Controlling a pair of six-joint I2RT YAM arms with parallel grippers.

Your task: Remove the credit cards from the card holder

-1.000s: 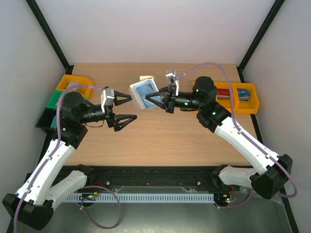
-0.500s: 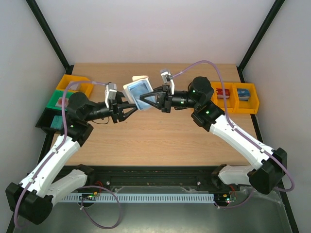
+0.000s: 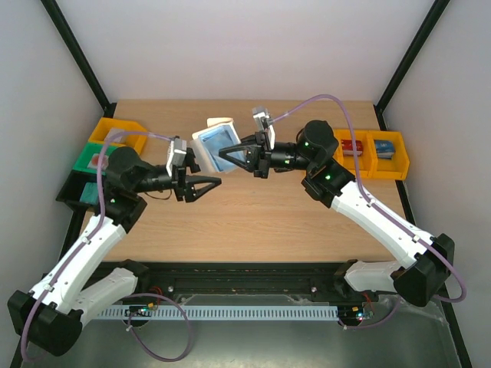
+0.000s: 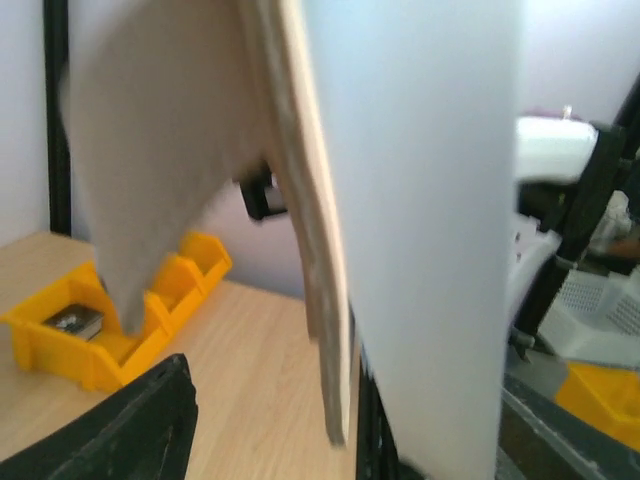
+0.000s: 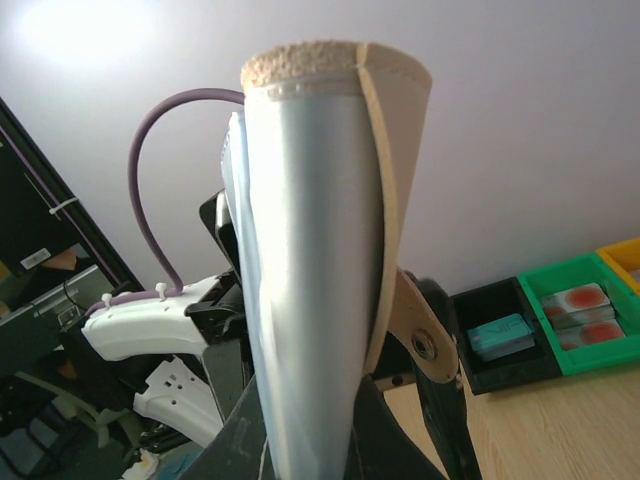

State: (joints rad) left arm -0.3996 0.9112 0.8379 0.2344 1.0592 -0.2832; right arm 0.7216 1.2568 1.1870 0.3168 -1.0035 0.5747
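The right gripper [image 3: 232, 156] is clamped on one edge of the card holder [image 3: 217, 143] and holds it opened above the table [image 3: 307, 222], blue inside facing up. The left gripper [image 3: 207, 182] hangs just beside the holder on its near-left side, jaws apart, touching nothing. No credit cards can be made out in the pockets. In my judgement the left gripper should line up with a pocket mouth, pinch only a card's edge, and pull straight out.

Overhead view's bright and even, only soft shadows on the table [image 3: 253, 222]; left wrist cam's blurry, card holder [image 4: 420, 200] too close and washed out; right wrist cam's got a glare blob top left
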